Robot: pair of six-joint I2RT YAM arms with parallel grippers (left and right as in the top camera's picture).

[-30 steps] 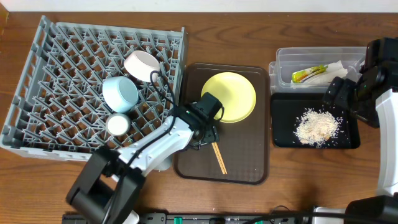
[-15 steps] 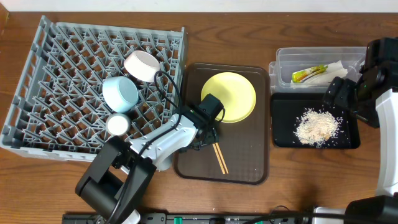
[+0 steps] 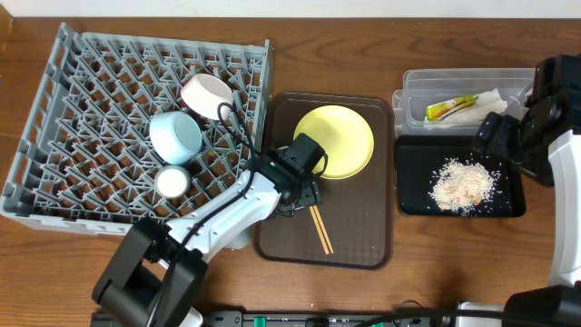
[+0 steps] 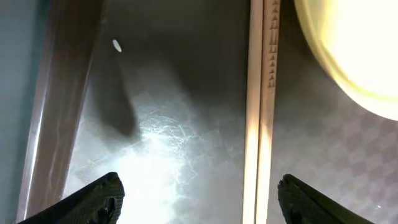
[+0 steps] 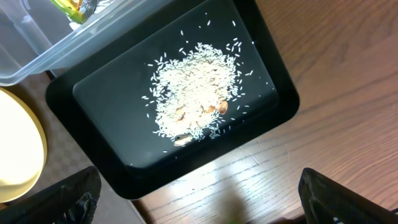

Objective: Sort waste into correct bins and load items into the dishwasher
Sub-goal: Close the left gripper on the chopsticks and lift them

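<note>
The wooden chopsticks [image 3: 320,229] lie on the brown serving tray [image 3: 363,236], below the pale-yellow plate [image 3: 334,141]. My left gripper [image 3: 304,195] is low over their upper end and open. In the left wrist view the chopsticks [image 4: 260,124] lie between its fingers [image 4: 199,199], nearer the right one, with the plate [image 4: 354,50] beside them. The white bowl [image 3: 207,95] and light-blue bowl [image 3: 175,136] sit in the grey rack [image 3: 91,82]. The wrapper [image 3: 451,107] and white paper [image 3: 490,98] lie in the clear tub [image 3: 418,91]. The rice grains lie in the black tray [image 3: 413,195]. My right gripper [image 3: 495,141] is open and empty above it [image 5: 199,205].
A small white round cup [image 3: 171,182] sits in the rack near its front edge. The right wrist view shows the rice grains in the black tray [image 5: 93,118], the tub's corner [image 5: 37,43] and bare wooden table [image 5: 323,74] beside them.
The left arm's links shifted slightly while its gripper stayed over the chopsticks' upper end. The right arm has not moved.
</note>
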